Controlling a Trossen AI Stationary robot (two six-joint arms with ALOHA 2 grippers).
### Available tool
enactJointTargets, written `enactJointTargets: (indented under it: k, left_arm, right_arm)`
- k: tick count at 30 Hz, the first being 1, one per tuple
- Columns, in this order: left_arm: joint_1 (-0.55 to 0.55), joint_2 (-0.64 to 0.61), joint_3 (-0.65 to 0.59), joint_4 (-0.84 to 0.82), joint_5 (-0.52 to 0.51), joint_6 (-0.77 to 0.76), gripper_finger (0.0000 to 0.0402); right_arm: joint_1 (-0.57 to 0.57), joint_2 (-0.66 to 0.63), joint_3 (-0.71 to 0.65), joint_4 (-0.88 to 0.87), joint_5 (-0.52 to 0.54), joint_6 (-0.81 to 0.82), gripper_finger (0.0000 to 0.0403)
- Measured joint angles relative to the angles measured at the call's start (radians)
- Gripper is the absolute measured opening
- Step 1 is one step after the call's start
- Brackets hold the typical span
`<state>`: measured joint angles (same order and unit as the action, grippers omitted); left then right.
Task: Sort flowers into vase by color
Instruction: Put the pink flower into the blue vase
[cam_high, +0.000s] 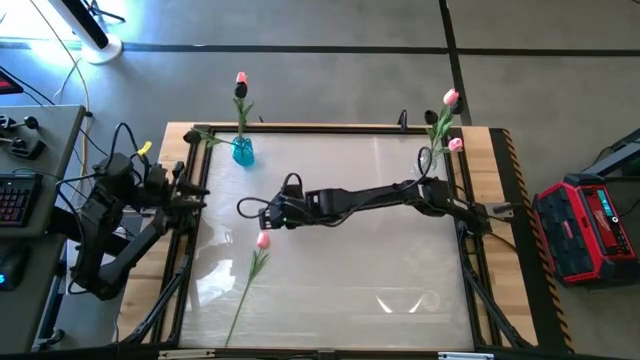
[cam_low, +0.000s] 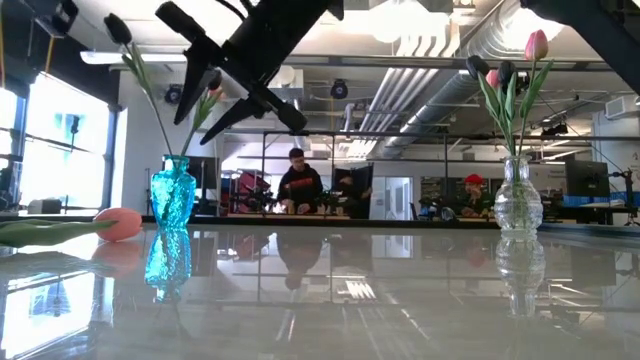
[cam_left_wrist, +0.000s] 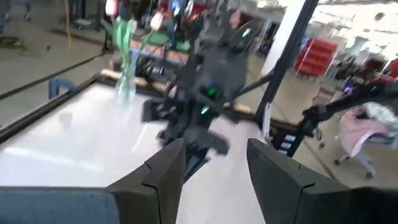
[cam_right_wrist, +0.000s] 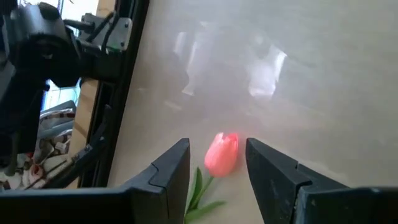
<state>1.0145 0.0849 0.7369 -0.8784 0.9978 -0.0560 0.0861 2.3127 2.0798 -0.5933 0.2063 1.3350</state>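
Flowers everywhere you look: one pink tulip (cam_high: 262, 240) lies flat on the glossy table (cam_high: 340, 280), its stem trailing toward the near edge; the right gripper (cam_right_wrist: 217, 163) hangs right above that bud, fingers apart with nothing between them, the pink head showing in the gap from the wrist view. Over at the far left corner the blue vase (cam_high: 243, 151) carries two dark tulips (cam_high: 240, 91) and a pink-tipped one (cam_high: 241, 77); at the far right corner the clear vase (cam_low: 518, 197) holds pink blooms (cam_high: 450, 98) with two dark ones (cam_low: 477, 66) among them. The right arm (cam_high: 380, 196) stretches from the right side across the middle of the table; the left gripper (cam_left_wrist: 214, 165) moves by the table's left edge, fingers spread and empty, facing the right arm. People (cam_low: 300, 185) sit in the room beyond the table.
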Motion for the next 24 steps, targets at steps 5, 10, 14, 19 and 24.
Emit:
enactJointTargets:
  k: [5,10,14,19,24]
  left_arm:
    - [0.0,0.008,-0.009,0.322,0.026,-0.185,0.0158]
    - [0.0,0.119,-0.009,0.657,0.024,-0.357,0.0158]
    - [-0.004,0.253,-0.007,0.714,0.068,-0.386,0.0158]
    - [-0.085,0.361,-0.002,0.719,0.009,-0.299,0.0158]
    - [-0.239,0.482,0.0,0.719,-0.072,-0.23,0.0151]
  right_arm:
    - [-0.029,0.0,0.0,0.06,-0.03,-0.025,0.0145]
    - [-0.043,0.0,0.0,0.126,-0.056,-0.034,0.0145]
    - [-0.047,0.0,0.0,0.127,-0.06,-0.034,0.0145]
    - [-0.041,0.0,0.0,0.123,-0.06,-0.034,0.0145]
    - [-0.039,0.0,0.0,0.092,-0.061,-0.034,0.0145]
